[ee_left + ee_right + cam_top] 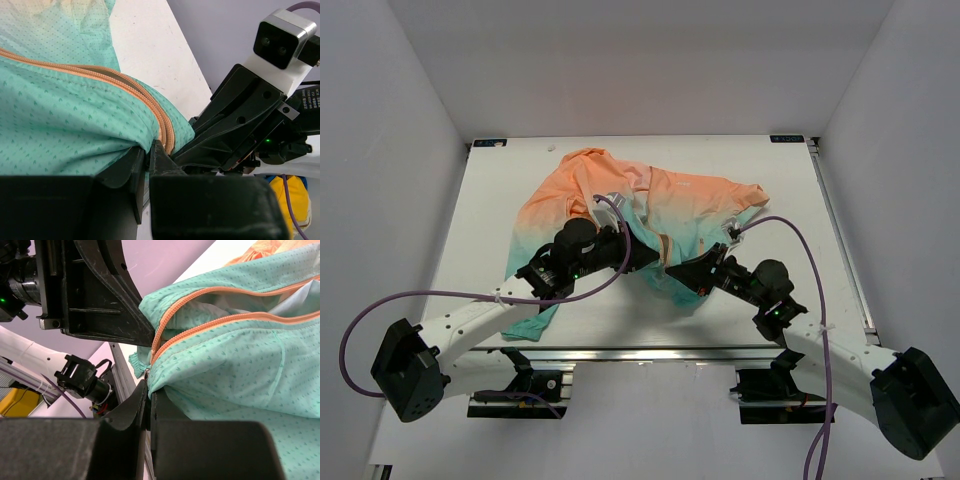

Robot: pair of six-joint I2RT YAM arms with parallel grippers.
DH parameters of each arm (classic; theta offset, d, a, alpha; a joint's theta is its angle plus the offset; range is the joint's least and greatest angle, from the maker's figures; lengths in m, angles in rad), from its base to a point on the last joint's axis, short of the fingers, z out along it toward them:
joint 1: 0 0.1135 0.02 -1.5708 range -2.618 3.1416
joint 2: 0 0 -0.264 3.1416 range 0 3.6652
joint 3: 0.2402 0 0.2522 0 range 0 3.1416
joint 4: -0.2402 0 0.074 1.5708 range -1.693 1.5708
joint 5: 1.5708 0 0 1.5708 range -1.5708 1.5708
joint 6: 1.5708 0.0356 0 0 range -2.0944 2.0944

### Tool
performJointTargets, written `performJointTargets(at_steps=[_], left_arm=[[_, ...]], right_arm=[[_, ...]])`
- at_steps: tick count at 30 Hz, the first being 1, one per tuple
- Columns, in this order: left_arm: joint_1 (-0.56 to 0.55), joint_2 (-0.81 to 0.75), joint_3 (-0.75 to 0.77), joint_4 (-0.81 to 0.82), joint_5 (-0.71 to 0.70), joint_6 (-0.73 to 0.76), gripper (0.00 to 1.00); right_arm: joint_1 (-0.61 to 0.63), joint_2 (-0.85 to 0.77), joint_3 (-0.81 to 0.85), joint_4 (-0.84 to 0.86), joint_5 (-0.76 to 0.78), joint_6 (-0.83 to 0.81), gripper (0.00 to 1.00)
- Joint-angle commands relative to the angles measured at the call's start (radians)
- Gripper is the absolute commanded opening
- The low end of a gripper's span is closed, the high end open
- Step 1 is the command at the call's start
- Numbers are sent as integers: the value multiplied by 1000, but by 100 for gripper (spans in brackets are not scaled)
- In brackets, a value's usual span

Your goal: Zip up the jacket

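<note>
Here, both jaws tight on jacket (682, 200) hem by the zipper (125, 82) — table (620, 322) edge seemingly near.

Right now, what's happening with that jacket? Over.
Both shut: left end effector and right end effector pinching jacket at teal end of zipper. Its two sides apart. Nothing seen in the way.

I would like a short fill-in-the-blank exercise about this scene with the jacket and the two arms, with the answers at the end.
1. The jacket lies on a ____ table.
2. The colour of its zipper is ____.
3. The left fingers and the right fingers both pinch the ____ part of the fabric, near the hem.
4. In the right wrist view, the two zipper halves stand ____, not joined.

Missing words: white; orange; teal; apart.
</note>
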Motion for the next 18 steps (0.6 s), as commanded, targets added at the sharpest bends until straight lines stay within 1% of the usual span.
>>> performJointTargets(at_steps=[1,9,18], left_arm=[[-4,-36,-1,29,9,6,0],[-4,-42,-11,29,8,6,0],[-4,-47,-12,23,-6,4,0]], right_arm=[[-4,9,16,75,-5,12,0],[-2,40,23,139,-8,33,0],[-6,9,17,127,-10,33,0]])
